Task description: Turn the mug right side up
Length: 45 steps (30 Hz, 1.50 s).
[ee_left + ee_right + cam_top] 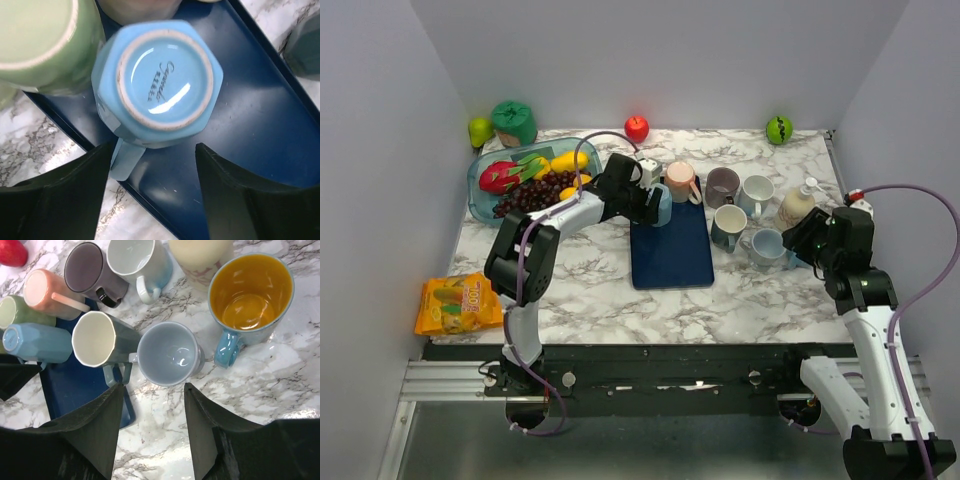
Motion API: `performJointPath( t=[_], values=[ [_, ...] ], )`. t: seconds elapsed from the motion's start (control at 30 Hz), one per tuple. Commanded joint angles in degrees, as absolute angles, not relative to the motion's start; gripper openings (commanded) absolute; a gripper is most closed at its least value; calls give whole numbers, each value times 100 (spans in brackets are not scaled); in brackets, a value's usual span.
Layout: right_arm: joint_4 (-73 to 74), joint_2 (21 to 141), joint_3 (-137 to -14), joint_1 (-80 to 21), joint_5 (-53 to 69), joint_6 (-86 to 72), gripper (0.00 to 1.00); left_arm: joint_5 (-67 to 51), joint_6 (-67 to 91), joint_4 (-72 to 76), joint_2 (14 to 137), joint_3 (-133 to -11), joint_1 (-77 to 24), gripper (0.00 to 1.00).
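On the far left corner of the navy tray (672, 258): the light blue mug (165, 80), upside down, glazed base and maker's script facing up, rim down on the tray; handle (124, 161) reaching out toward the tray's edge.

Just left of it, slanting in low: the left gripper (651, 200), fingers (60, 200) spread wide, one to each side of the mug, touching nothing and carrying nothing.

Just beside the blue mug, at the same end of the tray: a green mug (45, 40), also base-up, too close to tell whether touching; next along the tray's far edge, a pink mug (47, 292), seemingly inverted too.

Right of the tray, on the marble: a cluster of upright mugs; a dark teal mug (102, 342) nearest the tray's right edge, then a grey-blue mug (170, 352), with a purple mug (92, 270), a white mug (140, 260) and an orange-lined mug (250, 295) around them.

Well right of the tray: the right gripper (152, 390), jaws parted and empty, looking down on that cluster, apart from the task's mug.

Judged from this: nothing of the turn done yet; at most an approach lined up. Left to do, probably: move in, close on the mug's body, lift clear of the green neighbour, roll it over, set it down on its base.
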State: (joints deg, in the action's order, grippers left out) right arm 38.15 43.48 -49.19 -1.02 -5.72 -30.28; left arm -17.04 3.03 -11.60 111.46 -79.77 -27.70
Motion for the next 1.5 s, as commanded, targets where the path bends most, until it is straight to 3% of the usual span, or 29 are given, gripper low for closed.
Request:
performJointPath(
  t=[0.0,0.23,0.73,0.83,0.97,1.03,1.13,1.47],
  values=[
    [4087,4175,-4773,-70,-281,-3076,60,-1916,422,-1055,10723,-7612,-2760,78],
    [4166,4017,-4737,-79,-167,-3076,60,-1635,580,-765,10512,-7339,-2821,68],
    [4333,3867,-4746,-70,-35,-3006,60,-1406,352,-1195,11145,-8042,-2953,50],
    [4315,3867,-4746,-79,-35,-3006,60,-1371,308,-1248,11180,-8130,-2971,42],
    [4315,3832,-4711,-79,-44,-3023,60,-1284,246,-1345,11232,-8235,-3014,20],
    [4324,3806,-4702,-79,-35,-3023,60,-1239,246,-1371,11250,-8253,-3023,15],
    [4350,3753,-4693,-79,-44,-3015,60,-1090,220,-1450,11267,-8306,-3067,0],
    [4280,3551,-4544,-79,544,-3068,60,-914,377,-1485,11118,-8227,-3173,0]
  ],
)
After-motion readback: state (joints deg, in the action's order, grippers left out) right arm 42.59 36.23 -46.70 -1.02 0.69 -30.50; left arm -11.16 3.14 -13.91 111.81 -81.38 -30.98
